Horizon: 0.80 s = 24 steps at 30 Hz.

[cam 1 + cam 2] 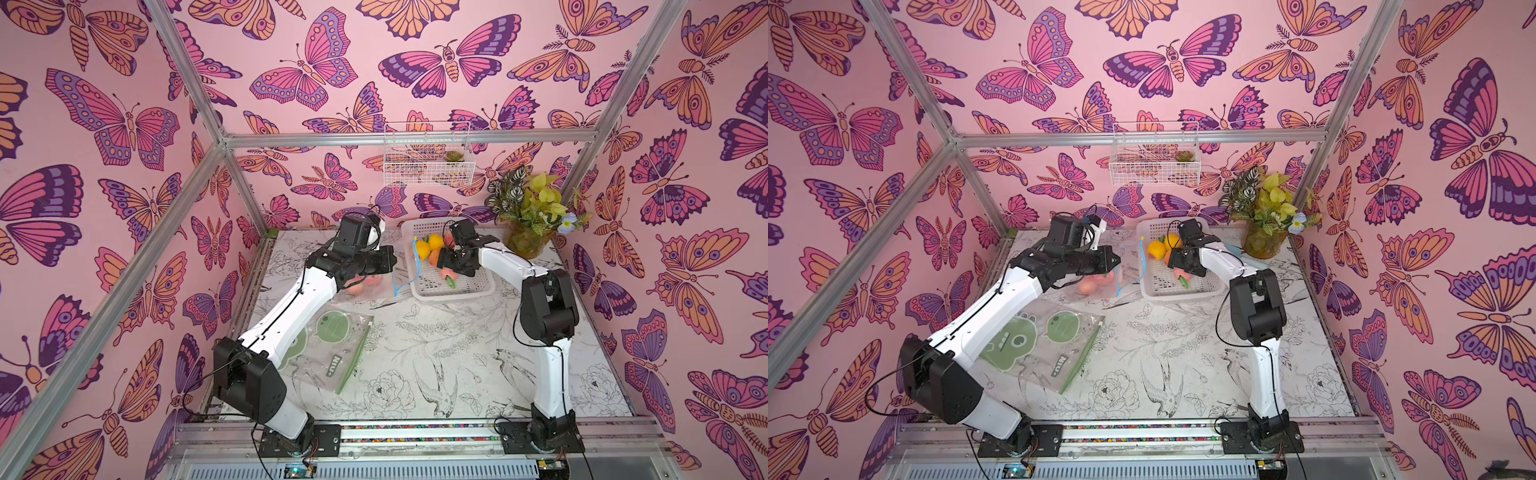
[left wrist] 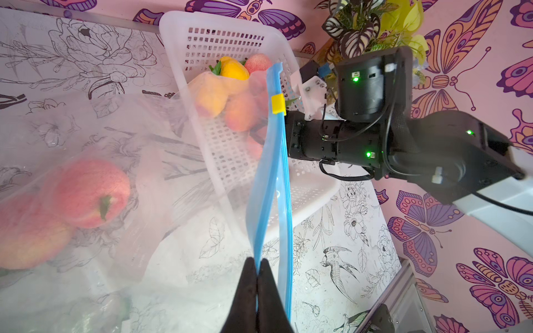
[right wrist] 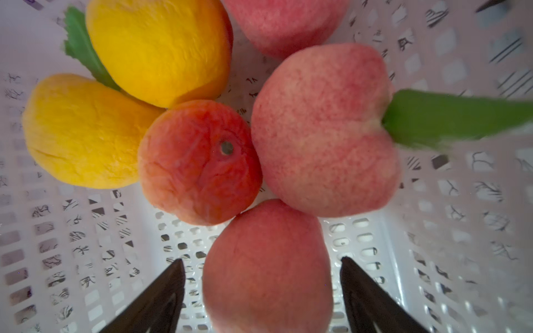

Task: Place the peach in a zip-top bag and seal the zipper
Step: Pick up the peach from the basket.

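Your right wrist view shows what the top views hide: the right gripper wide open around a peach in the white basket, while your left gripper pinches the zip-top bag by its blue edge.

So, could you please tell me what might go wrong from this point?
1. The right gripper straddles a peach that touches two neighbouring peaches in the white basket; closing may nudge them or slip off its round skin.
2. The left gripper pinches only the blue zipper strip of the zip-top bag, whose mouth looks narrow; the peach may catch on it or pull it free.
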Each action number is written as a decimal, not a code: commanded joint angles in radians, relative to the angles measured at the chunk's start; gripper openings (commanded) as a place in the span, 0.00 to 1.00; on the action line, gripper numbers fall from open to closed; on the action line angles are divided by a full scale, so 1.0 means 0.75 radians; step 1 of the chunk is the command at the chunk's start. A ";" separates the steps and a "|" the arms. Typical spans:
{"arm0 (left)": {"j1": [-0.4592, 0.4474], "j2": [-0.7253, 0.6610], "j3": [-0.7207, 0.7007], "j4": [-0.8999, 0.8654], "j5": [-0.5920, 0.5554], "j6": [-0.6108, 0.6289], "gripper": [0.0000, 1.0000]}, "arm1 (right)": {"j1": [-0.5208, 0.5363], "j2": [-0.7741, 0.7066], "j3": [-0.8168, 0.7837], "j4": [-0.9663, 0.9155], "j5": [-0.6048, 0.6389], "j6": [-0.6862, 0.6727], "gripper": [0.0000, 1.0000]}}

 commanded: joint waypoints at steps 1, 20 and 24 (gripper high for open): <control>-0.006 -0.040 -0.027 0.020 0.014 -0.011 0.00 | -0.007 0.037 0.054 -0.060 -0.008 0.033 0.84; -0.006 -0.060 -0.042 0.019 0.007 -0.004 0.00 | -0.020 -0.208 -0.239 0.169 -0.074 0.089 0.67; -0.006 -0.065 -0.042 0.020 0.007 -0.001 0.00 | -0.021 -0.370 -0.399 0.309 -0.102 0.089 0.67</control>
